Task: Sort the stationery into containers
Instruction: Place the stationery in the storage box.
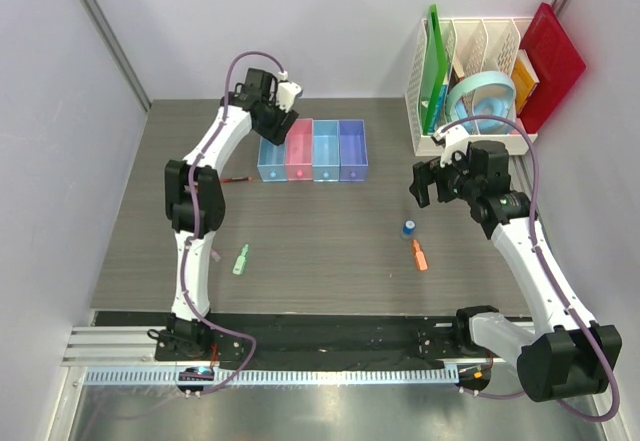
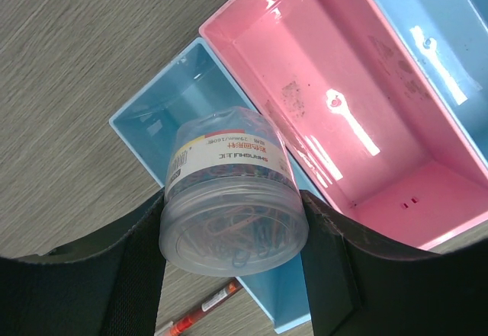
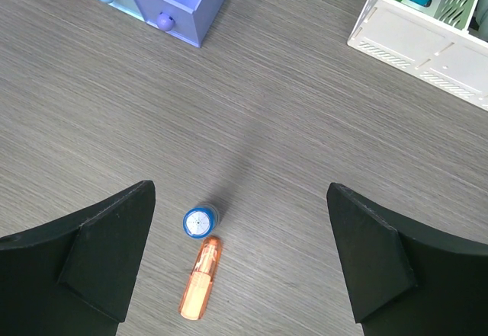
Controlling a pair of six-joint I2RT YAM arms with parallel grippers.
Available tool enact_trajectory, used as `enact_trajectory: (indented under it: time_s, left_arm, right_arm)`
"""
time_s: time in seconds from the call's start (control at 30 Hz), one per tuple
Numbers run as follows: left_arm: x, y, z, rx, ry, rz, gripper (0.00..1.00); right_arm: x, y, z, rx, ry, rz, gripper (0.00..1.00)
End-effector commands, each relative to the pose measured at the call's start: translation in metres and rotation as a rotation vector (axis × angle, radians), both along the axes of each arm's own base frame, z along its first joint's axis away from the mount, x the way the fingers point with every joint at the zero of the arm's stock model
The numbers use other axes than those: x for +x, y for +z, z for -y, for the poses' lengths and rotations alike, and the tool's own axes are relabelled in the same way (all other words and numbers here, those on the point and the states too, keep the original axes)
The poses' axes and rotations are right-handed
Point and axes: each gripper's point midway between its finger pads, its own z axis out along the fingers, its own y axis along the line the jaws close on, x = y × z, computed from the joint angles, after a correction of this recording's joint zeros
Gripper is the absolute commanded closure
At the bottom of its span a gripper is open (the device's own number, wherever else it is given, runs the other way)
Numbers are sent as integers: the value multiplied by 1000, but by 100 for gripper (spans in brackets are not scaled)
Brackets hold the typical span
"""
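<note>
Risk: clear round plastic tub of paper clips (image 2: pixel 232 206), pinched between left fingers (image 2: pixel 329 264) above the narrow light-blue bin (image 2: pixel 164 115), could catch its wall and topple. Right fingers (image 3: pixel 107 252) gape empty.

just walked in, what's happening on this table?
Mid-sort. The left gripper is shut on a clear tub of paper clips, held over the leftmost light-blue bin, not released. The right gripper hangs open above the blue-capped piece and orange marker on the table. The green marker and red pen also lie loose.
</note>
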Motion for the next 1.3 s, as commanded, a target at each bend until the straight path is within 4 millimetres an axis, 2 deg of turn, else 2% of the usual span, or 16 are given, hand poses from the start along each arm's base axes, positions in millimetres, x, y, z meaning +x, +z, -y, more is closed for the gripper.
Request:
enact_trajectory:
  time_s: [0.0, 0.33, 0.43, 0.5, 0.57, 0.6, 0.63, 0.7, 0.8, 0.87, 0.9, 1.03, 1.17, 1.2, 1.23, 1.27]
  left_arm:
    - [10, 10, -4, 43, -2, 48, 100]
    - [19, 7, -11, 100, 15, 75, 99]
    - [20, 1, -13, 117, 14, 73, 83]
    - [21, 1, -13, 120, 10, 74, 82]
    - [22, -1, -13, 122, 10, 76, 72]
    - [24, 1, -12, 119, 9, 85, 64]
    - [24, 2, -11, 115, 8, 87, 49]
    - [26, 4, -10, 107, 12, 99, 34]
    - [30, 10, -9, 98, 14, 118, 20]
    - [32, 13, -8, 93, 20, 129, 16]
    - [33, 15, -8, 91, 21, 137, 11]
    - [37, 23, -8, 89, 34, 161, 7]
    - [35, 47, -16, 99, 77, 200, 6]
    - [30, 66, -17, 83, 85, 221, 6]
    - [25, 74, -16, 69, 85, 226, 6]
    - [15, 73, -17, 65, 80, 202, 6]
  right_arm:
    - [2, 17, 0, 5, 13, 69, 1]
    - [1, 19, -1, 13, 19, 73, 0]
    - [1, 20, 0, 15, 17, 76, 0]
    - [1, 19, 0, 16, 18, 75, 0]
    - [0, 18, -1, 17, 20, 71, 0]
    - [1, 18, -1, 17, 22, 70, 0]
    - [1, 18, -1, 18, 21, 71, 0]
    - [1, 17, -1, 18, 21, 68, 0]
    - [1, 17, -1, 19, 22, 68, 0]
    - [1, 16, -2, 19, 25, 64, 0]
    - [1, 15, -2, 20, 24, 60, 0]
    - [1, 15, -2, 21, 25, 58, 0]
    - [0, 7, -4, 9, 49, 33, 0]
    - [-1, 3, -4, 3, 59, 16, 0]
    - [0, -1, -4, -13, 73, 1, 0]
    - [1, -11, -5, -22, 86, -35, 0]
